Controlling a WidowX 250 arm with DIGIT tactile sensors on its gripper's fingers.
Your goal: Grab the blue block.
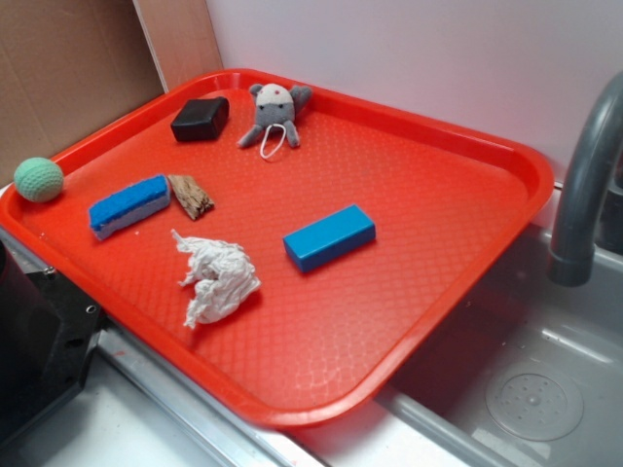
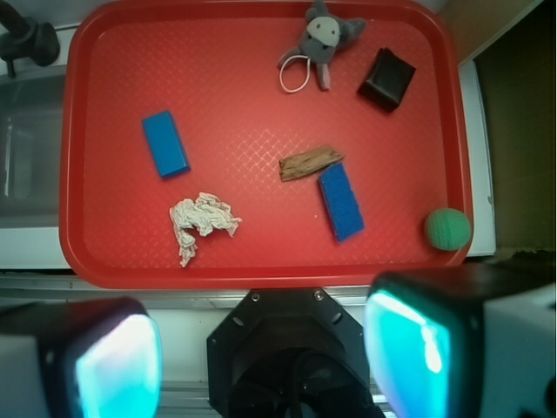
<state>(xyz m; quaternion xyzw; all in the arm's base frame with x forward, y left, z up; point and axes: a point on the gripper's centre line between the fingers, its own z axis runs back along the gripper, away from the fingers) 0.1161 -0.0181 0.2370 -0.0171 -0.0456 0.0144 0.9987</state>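
Claw (image 2: 261, 357) (wrist view only) apart, blue block (image 1: 329, 236) untouched

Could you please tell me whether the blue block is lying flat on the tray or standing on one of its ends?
Lying flat. The blue block rests on a broad face on the red tray, untouched; the claw hangs open above.

No readable text, labels, brands or numbers anywhere in either view.

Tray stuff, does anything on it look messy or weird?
Mostly the white crumpled paper, scrunched up near the tray's front edge. The green ball sits inside, against the rim. The blue block lies flat and looks fine.
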